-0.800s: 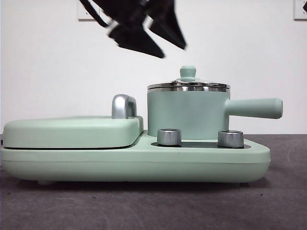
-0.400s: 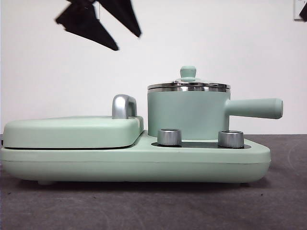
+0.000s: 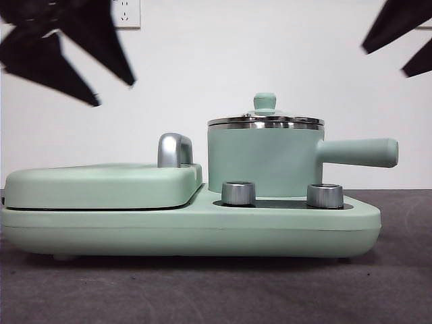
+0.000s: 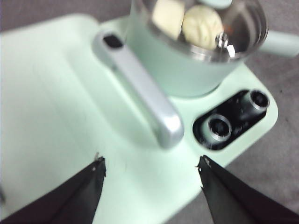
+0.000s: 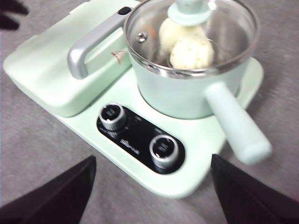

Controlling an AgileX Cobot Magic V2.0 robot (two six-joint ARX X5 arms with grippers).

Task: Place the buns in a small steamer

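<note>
2 buns (image 5: pixel 187 42) lie touching inside the lidded steamer (image 3: pixel 264 160) at center right of the front view, showing only through the glass lid (image 5: pixel 191 32) in both wrist views. Left gripper (image 4: pixel 150 163) at upper left and right gripper (image 5: pixel 152 163) at upper right hang released, fingers spread, grasping nothing.

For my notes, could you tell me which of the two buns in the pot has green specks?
The round bun, lying nearer the pot's handle; the other bun beside it is plain and smooth.

mint-green steamer (image 5: pixel 187 95), cream-white buns (image 5: pixel 187 44), one green-specked.
</note>
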